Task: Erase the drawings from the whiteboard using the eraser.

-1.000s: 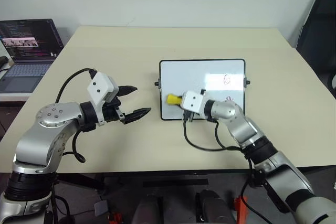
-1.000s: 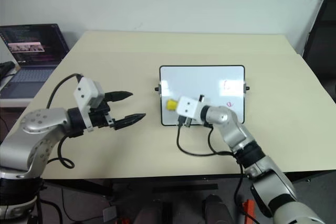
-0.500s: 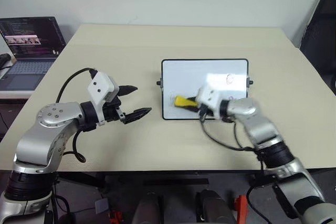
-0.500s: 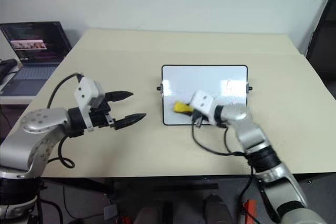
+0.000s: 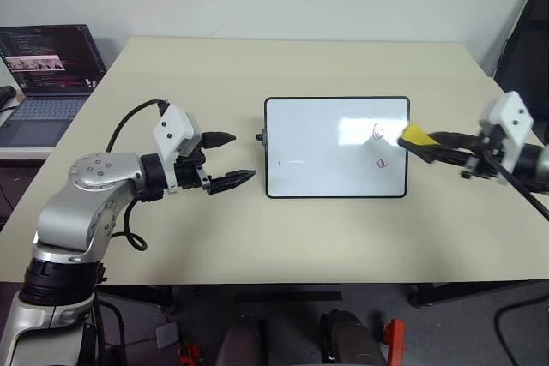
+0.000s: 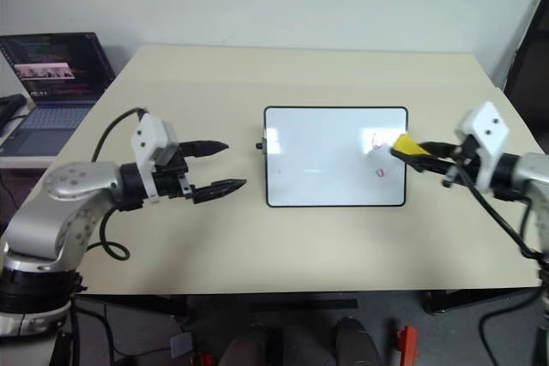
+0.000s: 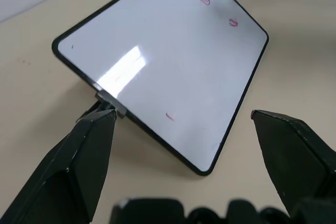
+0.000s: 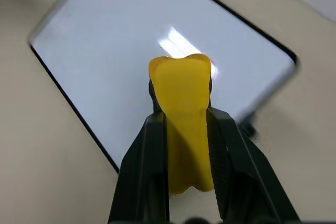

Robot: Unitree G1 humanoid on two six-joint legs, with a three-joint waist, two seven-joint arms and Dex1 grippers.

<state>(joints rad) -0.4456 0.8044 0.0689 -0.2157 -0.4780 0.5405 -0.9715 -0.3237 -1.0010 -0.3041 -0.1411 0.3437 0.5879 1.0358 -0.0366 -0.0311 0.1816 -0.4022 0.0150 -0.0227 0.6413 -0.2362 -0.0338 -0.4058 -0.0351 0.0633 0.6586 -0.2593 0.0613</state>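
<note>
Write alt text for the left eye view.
The right gripper holds the yellow eraser at the whiteboard's right edge, near pink drawings. The open left gripper hovers left of the board.

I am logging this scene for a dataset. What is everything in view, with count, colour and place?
table: one, beige, under everything.
whiteboard: one, white with thin black frame, propped up at a tilt at the table's middle.
drawings: two pink loops near the board's right edge, plus a faint pink mark near its left side.
eraser: one, yellow, gripped in the right claw, above the board's right edge.
laptop: one, dark, screen lit, on a separate surface off the table's far left corner.
dark object: one, black, at the far right; what it is cannot be told.
left claw: black fingers, open, just left of the board.
right claw: black fingers, shut on the eraser, at the right.
</note>
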